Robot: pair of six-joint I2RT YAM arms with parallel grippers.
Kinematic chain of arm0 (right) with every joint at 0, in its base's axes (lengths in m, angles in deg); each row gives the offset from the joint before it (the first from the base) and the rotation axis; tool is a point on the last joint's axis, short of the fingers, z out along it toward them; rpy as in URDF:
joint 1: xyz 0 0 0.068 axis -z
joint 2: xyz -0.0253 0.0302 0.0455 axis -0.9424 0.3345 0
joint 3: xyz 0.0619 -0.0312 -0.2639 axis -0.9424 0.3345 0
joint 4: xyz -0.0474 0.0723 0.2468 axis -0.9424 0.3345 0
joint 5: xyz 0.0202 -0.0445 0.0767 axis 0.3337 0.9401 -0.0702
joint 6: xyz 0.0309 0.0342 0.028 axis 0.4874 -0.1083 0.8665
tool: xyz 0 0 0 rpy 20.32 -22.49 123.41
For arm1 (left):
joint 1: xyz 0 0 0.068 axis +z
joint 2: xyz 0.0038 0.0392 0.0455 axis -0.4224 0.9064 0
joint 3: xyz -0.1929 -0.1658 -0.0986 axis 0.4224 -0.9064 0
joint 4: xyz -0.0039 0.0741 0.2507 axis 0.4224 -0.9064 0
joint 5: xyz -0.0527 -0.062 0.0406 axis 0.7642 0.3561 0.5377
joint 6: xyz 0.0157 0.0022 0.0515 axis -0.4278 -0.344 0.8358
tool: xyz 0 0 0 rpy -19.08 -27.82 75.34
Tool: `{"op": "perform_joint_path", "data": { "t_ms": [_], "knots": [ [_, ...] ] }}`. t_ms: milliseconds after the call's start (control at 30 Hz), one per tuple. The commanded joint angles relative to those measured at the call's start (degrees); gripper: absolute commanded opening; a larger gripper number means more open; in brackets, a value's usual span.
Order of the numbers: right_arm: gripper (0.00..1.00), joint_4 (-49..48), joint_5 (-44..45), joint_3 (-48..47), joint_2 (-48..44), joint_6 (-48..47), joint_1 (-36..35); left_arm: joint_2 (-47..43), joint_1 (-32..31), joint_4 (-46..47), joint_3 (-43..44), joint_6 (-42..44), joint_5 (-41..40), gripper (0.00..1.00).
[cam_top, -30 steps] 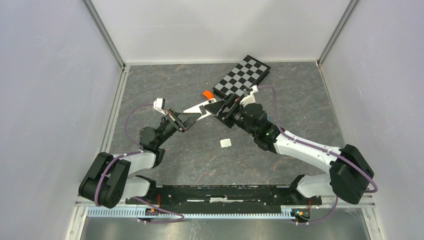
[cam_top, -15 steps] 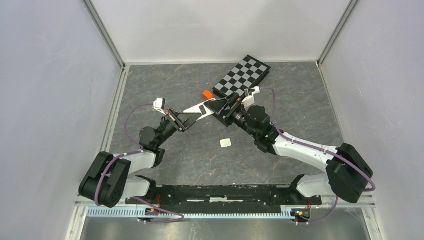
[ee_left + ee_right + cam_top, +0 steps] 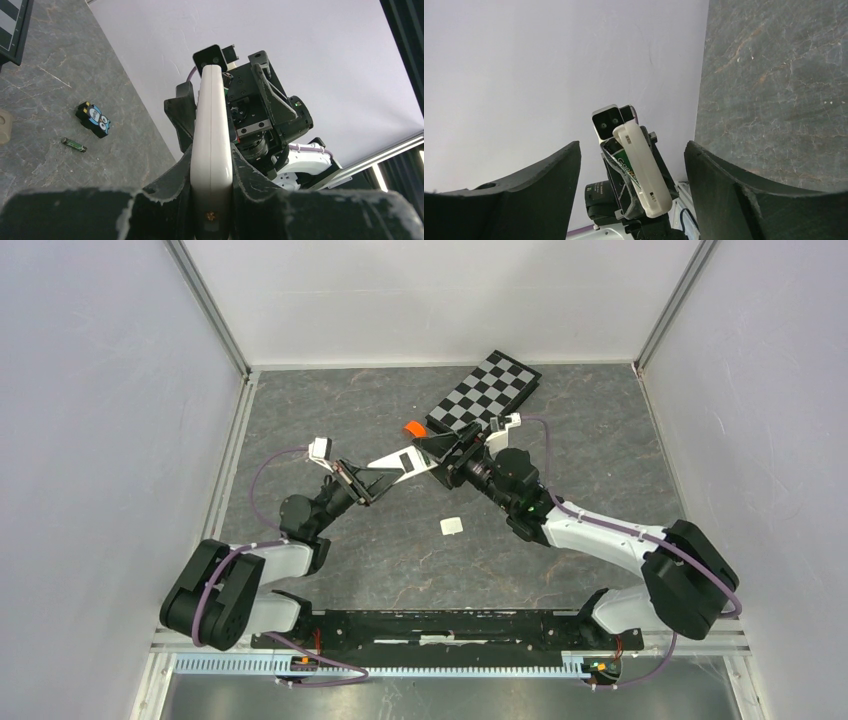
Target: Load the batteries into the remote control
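Counting the cells, two slim dark cylindrical batteries show. One green-tinted battery (image 3: 74, 145) lies loose on the grey stone-patterned table (image 3: 330, 410), near one blue-and-black square gadget (image 3: 93, 119). A second battery (image 3: 622, 161), green-labelled, sits in the open compartment of the one slim white plastic remote control (image 3: 211, 130). One black-and-white checkerboard (image 3: 485, 390) lies at the far side, with one orange roll (image 3: 412, 428) just beside its near left corner. One small flat white piece (image 3: 452, 526) lies alone, nearer the arm bases.

Both arms stretch inward and meet over the middle of the table. The left gripper (image 3: 211, 167) clamps the remote control's near end in a narrow grip, edge-on, with the free end pointing toward the right arm. The right gripper (image 3: 631, 145) faces that free end with its jaws spread wide and the remote control's end between them; the jaws are closing on it.

Pale walls bound the table on the left, far and right sides. Open tabletop shows outside each arm and along the far left.
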Motion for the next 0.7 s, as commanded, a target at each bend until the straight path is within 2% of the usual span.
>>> {"op": "perform_joint_path", "data": {
  "t_ms": [0, 333, 467, 667],
  "knots": [
    [0.77, -1.81, -1.18, -2.42, 1.02, 2.73, 0.47, 1.02, -0.12, 6.24, 0.10, 4.11, 2.31, 0.02],
    [0.73, -3.82, -3.30, -1.40, 0.91, 5.16, 0.71, 0.92, -0.13, 6.41, -0.07, 6.25, 3.72, 0.02],
    [0.68, -4.67, -3.58, -1.06, 0.87, 5.87, 0.76, 0.43, -0.14, 6.37, -0.40, 6.66, 3.71, 0.02],
    [0.57, -5.10, -4.59, -0.75, 1.05, 6.33, 0.85, 0.16, -0.13, 6.39, -0.60, 6.98, 3.54, 0.02]
  ]
}}
